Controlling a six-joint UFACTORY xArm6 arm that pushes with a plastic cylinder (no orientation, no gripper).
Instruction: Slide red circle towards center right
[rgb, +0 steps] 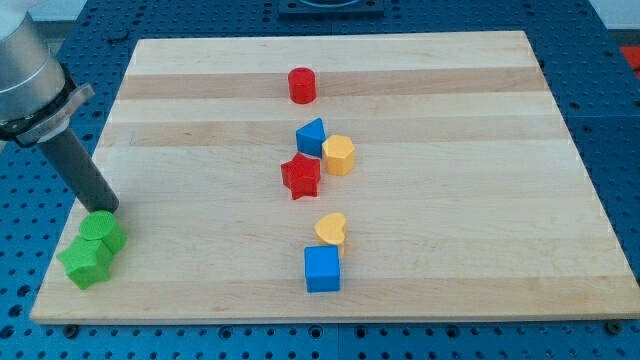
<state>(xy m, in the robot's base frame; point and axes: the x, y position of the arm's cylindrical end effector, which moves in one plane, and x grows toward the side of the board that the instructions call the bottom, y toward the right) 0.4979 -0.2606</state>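
Red circle (302, 85): one only, a short red cylinder standing alone at the far side of the board, a little left of the middle line, well apart from every other block.
Red blocks: two in all, the circle and one red star (300, 176) nearer the view's bottom, in the middle cluster.
Blue blocks: two. A blue triangle (311, 136) sits just beyond the red star, and a blue cube (322, 268) lies near the board's near edge.
Yellow blocks: two. A yellow pentagon-like block (339, 155) touches the blue triangle on its right; a yellow heart (331, 229) rests just beyond the blue cube, almost touching it.
Green blocks: two, close to the left edge on the near side. A green cylinder (103, 232) touches a green star (86, 263) lying just in front of it.
Total blocks: eight.
My tip (106, 210): the lower end of the dark rod, down at the board's left side, right at the far edge of the green cylinder and seemingly touching it; far left of and much nearer than the red circle.
End effector state: a plain rod with nothing to spread or pinch, holding nothing.
Board (480, 200): one pale wooden top; its whole right half carries no blocks.
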